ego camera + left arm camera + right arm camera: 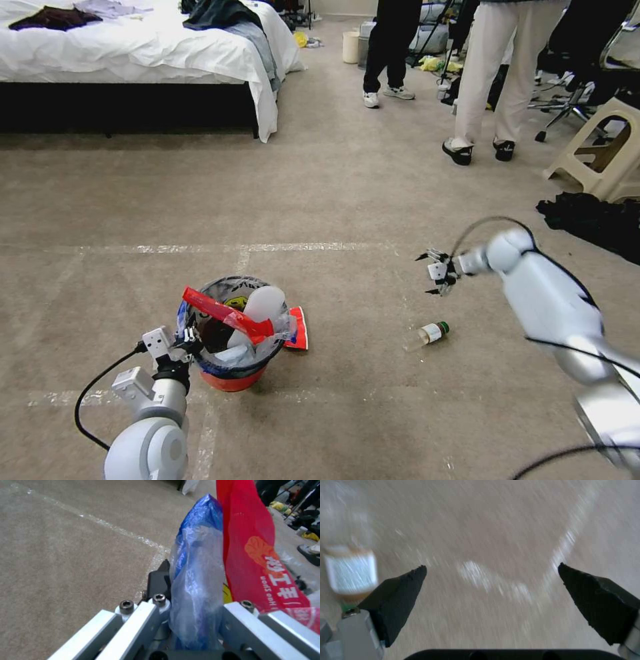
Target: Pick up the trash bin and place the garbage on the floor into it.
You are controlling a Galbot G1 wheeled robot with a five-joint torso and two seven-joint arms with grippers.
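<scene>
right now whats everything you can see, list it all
trash bin: one, red, clear blue-edged liner, on the carpet, full of litter
red wrapper: one, sticking out of the bin
red packet: one, on the floor against the bin
bottle: one, clear, green cap, lying on the carpet
bed: one, white, far left
stool: one, beige, far right
left end effector: clamped on the bin's rim
right end effector: open, low over the carpet behind the bottle

Bare carpet [347,200] surrounds the bottle [427,333]; the trash bin [230,333] stands well apart.
</scene>
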